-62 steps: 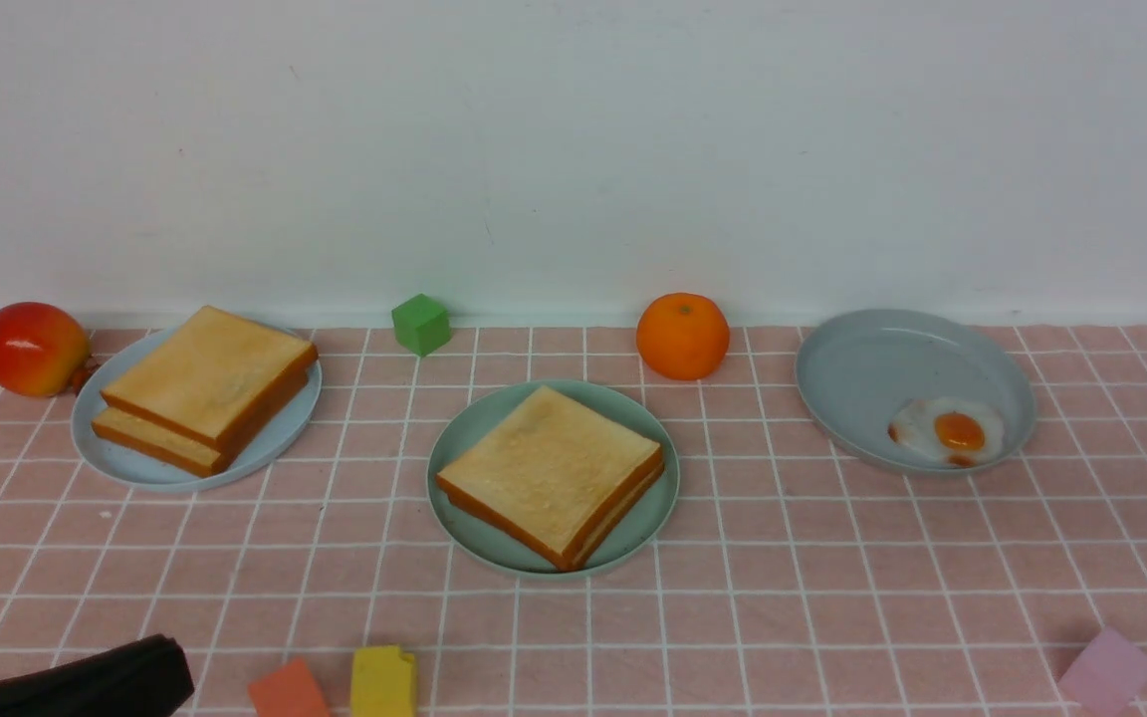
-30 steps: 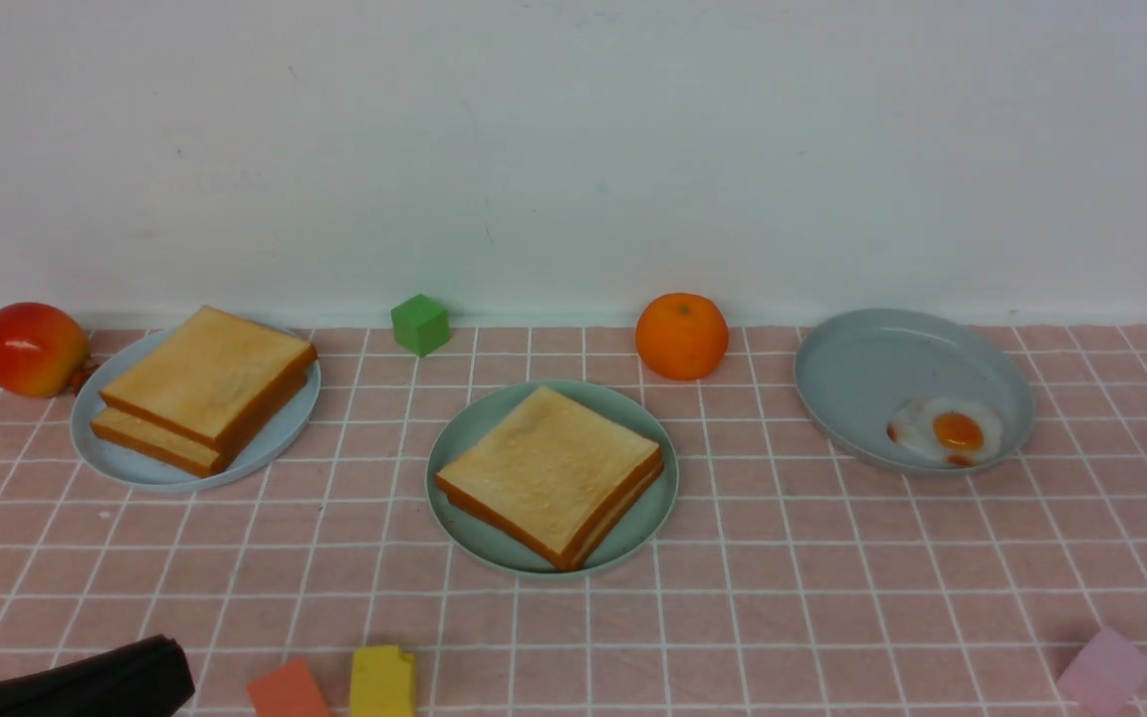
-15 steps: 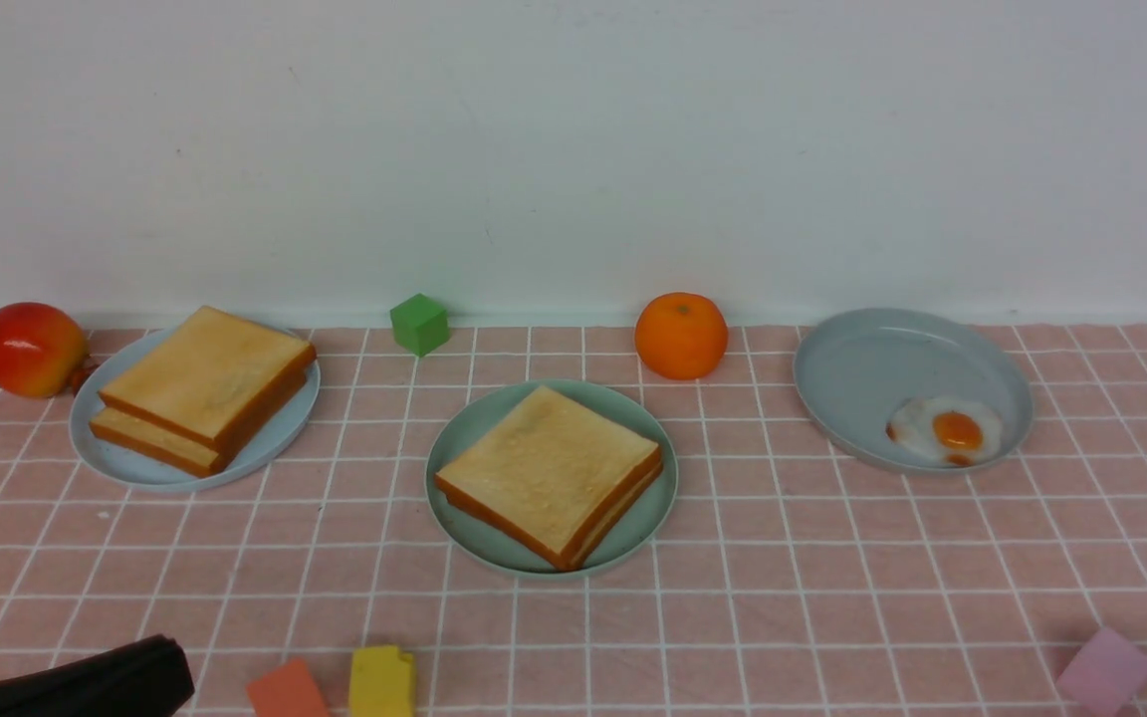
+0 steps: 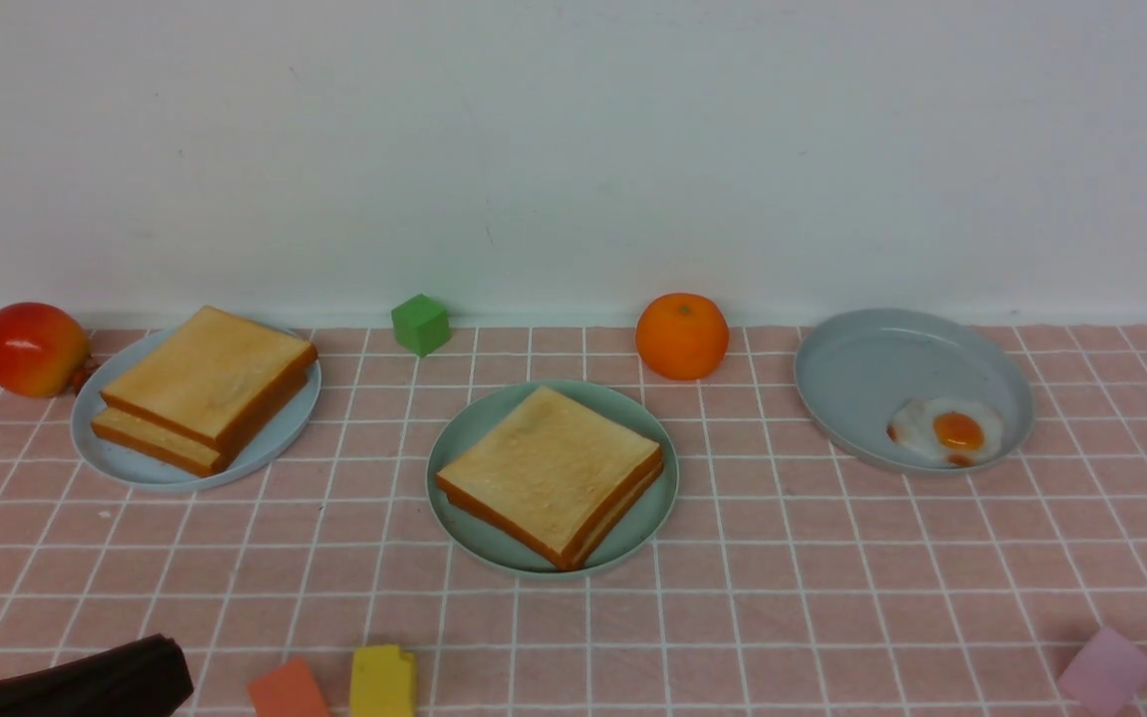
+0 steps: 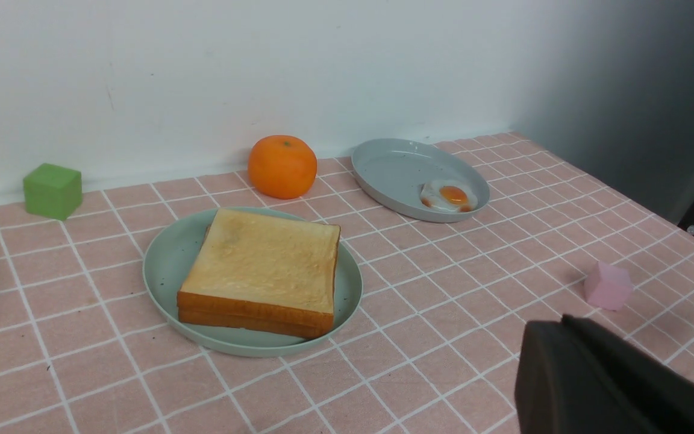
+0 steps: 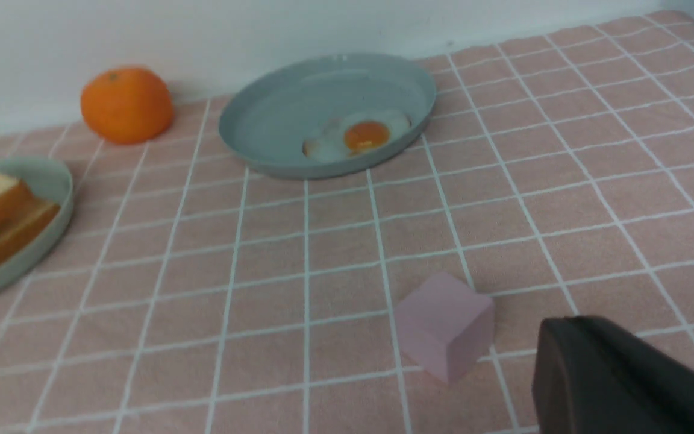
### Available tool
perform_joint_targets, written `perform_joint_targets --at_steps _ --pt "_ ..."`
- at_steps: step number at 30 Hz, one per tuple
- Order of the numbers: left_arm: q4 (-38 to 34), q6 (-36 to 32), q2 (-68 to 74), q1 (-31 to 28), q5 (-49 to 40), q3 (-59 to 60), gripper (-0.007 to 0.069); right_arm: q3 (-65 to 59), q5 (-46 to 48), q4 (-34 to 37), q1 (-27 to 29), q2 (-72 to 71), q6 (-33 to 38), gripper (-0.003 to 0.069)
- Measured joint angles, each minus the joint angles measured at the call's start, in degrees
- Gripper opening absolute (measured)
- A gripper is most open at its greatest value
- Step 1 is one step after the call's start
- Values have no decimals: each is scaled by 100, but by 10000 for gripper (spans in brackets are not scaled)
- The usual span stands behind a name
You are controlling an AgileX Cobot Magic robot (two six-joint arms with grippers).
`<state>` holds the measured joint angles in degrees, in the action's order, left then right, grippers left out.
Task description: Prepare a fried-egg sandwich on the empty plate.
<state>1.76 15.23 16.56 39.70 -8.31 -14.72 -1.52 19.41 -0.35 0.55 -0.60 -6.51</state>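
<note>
Two square toast slices lie stacked as the sandwich (image 4: pixel 549 468) (image 5: pixel 262 259) on the mint-green plate (image 4: pixel 454 438) (image 5: pixel 166 265) at the table's centre. A thin pale line runs between their orange crusts; I cannot tell what it is. My left gripper (image 4: pixel 170 667) (image 5: pixel 564 325) is held well above the table at the front left, well short of the plate, jaws pressed together and holding nothing. My right gripper (image 6: pixel 564 328) is outside the front view; in its wrist view it is shut and empty, beside a pink block (image 6: pixel 443 322).
A pale blue plate (image 4: pixel 280 438) with a toast stack (image 4: pixel 205 383) stands left, an apple (image 4: pixel 31 349) beyond it. A grey-blue plate (image 4: pixel 872 358) holding a fried egg (image 4: pixel 947 431) stands right. Green cube (image 4: pixel 421 324), orange (image 4: pixel 682 336), orange block (image 4: pixel 287 690), yellow block (image 4: pixel 382 682).
</note>
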Motion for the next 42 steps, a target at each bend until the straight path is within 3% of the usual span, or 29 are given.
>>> perform_joint_targets --at_steps 2,6,36,42 --pt "0 0 0 0 0 0 12 20 130 276 0 0 489 -3" --pt "0 0 0 0 0 0 18 33 213 454 0 0 782 -3" --pt "240 5 0 -36 -12 0 24 45 251 514 0 -5 651 17" --pt "326 154 -18 -912 -20 0 -13 45 256 514 0 -5 651 24"
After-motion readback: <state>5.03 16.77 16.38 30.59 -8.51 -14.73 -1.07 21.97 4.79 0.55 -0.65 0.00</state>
